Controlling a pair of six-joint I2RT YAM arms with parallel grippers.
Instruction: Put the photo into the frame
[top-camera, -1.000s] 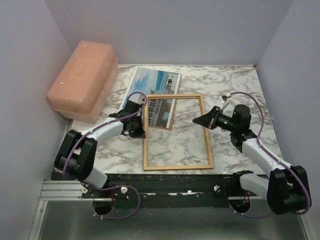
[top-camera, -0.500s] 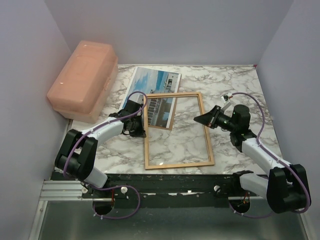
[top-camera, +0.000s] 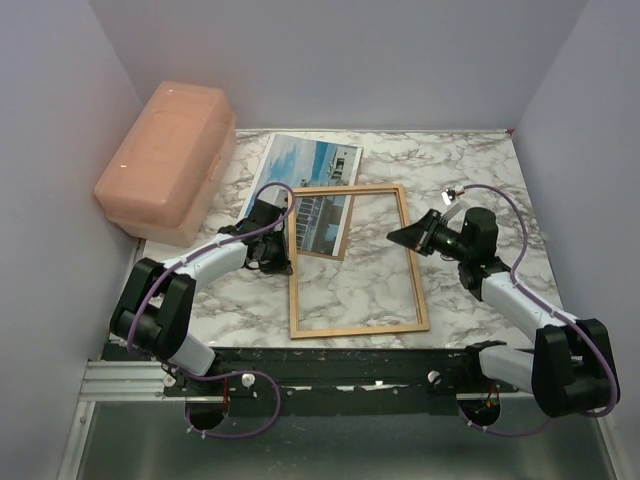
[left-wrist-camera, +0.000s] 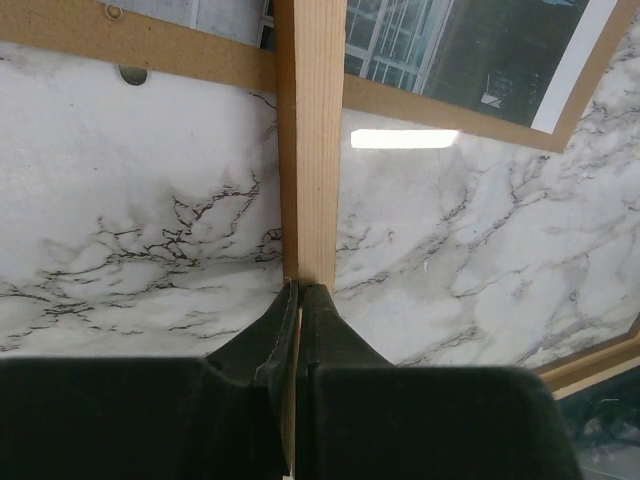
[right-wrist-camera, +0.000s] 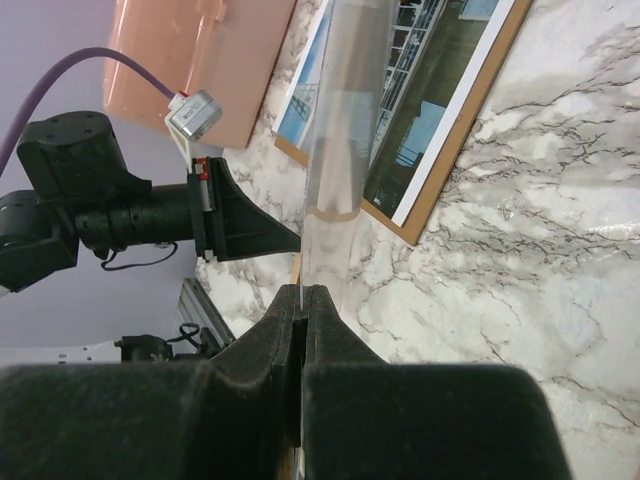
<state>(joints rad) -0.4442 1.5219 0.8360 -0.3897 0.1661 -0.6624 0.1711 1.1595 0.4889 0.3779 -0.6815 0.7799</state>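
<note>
The task is at an early stage: the photo (top-camera: 305, 165) is not yet in the frame (top-camera: 358, 331). The left gripper (top-camera: 287, 247) has its fingers pressed together on the frame's left rail, and the left wrist view shows the wooden strip running straight out from between them. The right gripper (top-camera: 393, 236) is likewise shut, but well above the frame's right side, not on its rail. With only the left rail held, the frame seems to ride just off the table (top-camera: 470, 165), though the top view does not settle that. The photo lies flat on a brown board (left-wrist-camera: 150, 48), which shows as a thin border along its edges. Most of the photo sticks out beyond the frame's far-left corner, and only its near part shows through the frame's opening. It also sits skewed to the frame, so the edges do not line up. A pink box (top-camera: 170, 160) stands well to the frame's far left, out of the way. What is left, as I judge it, is nearly everything: square the frame to the photo, bring the two together so the whole print falls inside the opening, and let go.
</note>
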